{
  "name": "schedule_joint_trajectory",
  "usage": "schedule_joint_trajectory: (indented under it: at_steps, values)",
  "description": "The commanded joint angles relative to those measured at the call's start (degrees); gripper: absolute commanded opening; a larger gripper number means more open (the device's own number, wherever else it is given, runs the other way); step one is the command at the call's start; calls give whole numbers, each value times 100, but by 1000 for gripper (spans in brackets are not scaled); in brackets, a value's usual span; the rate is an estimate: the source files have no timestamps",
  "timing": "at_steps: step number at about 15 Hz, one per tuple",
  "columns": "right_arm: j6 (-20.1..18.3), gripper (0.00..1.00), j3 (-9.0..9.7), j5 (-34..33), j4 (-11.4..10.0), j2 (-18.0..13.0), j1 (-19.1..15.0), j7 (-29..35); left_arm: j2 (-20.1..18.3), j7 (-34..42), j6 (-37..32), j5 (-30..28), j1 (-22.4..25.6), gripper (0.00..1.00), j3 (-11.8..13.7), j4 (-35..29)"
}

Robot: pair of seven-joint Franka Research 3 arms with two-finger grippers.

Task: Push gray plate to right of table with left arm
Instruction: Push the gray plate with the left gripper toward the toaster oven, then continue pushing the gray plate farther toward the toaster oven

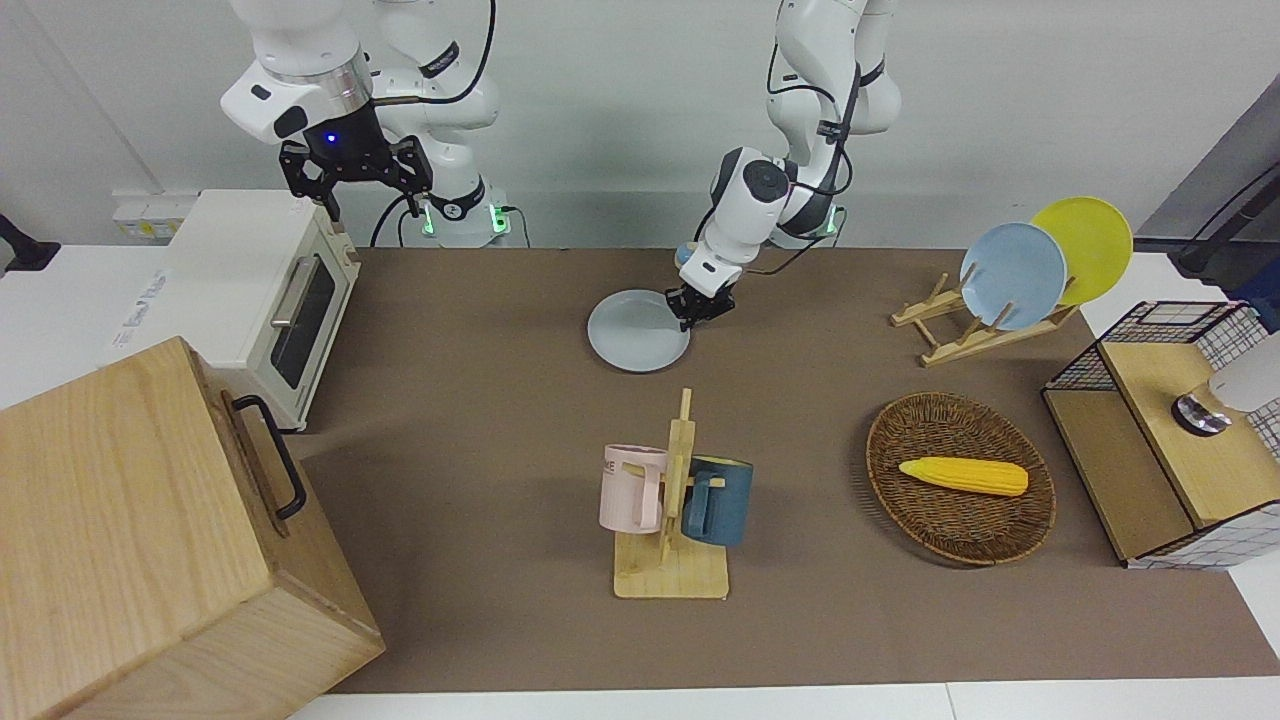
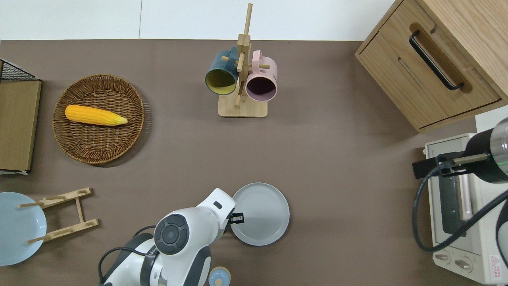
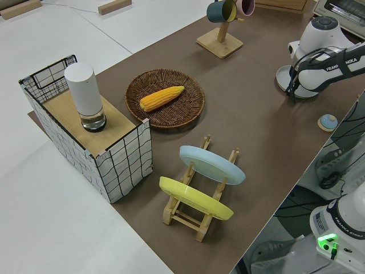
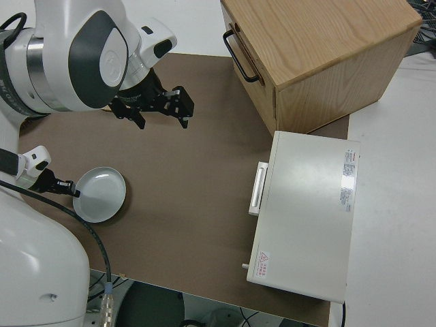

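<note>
Nearest the robots on the brown surface [image 2: 341, 167] we see a small blue knob-topped object [image 2: 219, 277], and just farther out the left gripper [image 2: 237, 217], low on the left arm [image 1: 745, 195]. Its fingertips sit at the gray plate's [image 2: 260, 213] nine o'clock edge in the overhead view, touching the rim. The jaws look close together with only a narrow slot between them, but we cannot tell for sure whether they are closed. The plate lies flat, face up; being round, it has no long axis and points no particular way. It rests about midway along the surface, in the half nearer the robots.

Toward the left arm's end, about level with the gray plate, a wooden dish rack [image 1: 960, 325] holds a sky-blue plate [image 1: 1013, 276] and a yellow plate [image 1: 1085, 248] tilted on edge. Farther out we find a wicker basket [image 2: 99, 149] with a corn cob [image 2: 95, 115] lying in it, long axis running along the surface. Farther from the robots than the gray plate, at its twelve o'clock, a wooden mug tree [image 2: 243, 79] carries a dark blue mug [image 2: 220, 75] and a pink mug [image 2: 262, 81].

At the right arm's end stand a white toaster oven [image 1: 255, 300] and a wooden cabinet [image 1: 150, 540]. The right arm is parked, its gripper [image 1: 355, 178] open.
</note>
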Motion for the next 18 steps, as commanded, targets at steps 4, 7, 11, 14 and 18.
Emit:
schedule_joint_trajectory:
  at_steps: [4,7,11,14,18]
  values:
    - [-81,996,109,-48,2,-53,-135,-46,1571,-599,959,-116,-1718,0,960,867]
    - [-81,996,109,-48,2,-53,-135,-46,1872,-880,1075,-195,-2062,0,1092,1228]
    - [-81,996,109,-48,2,-53,-135,-46,2153,-1100,1075,-230,-2667,0,1521,1685]
    - [-81,996,109,-48,2,-53,-135,-46,2294,-1179,1075,-301,-2915,0,1681,1976]
    - [-81,996,109,-48,2,-53,-135,-46,2285,-1135,1049,-301,-2907,0,1681,1967]
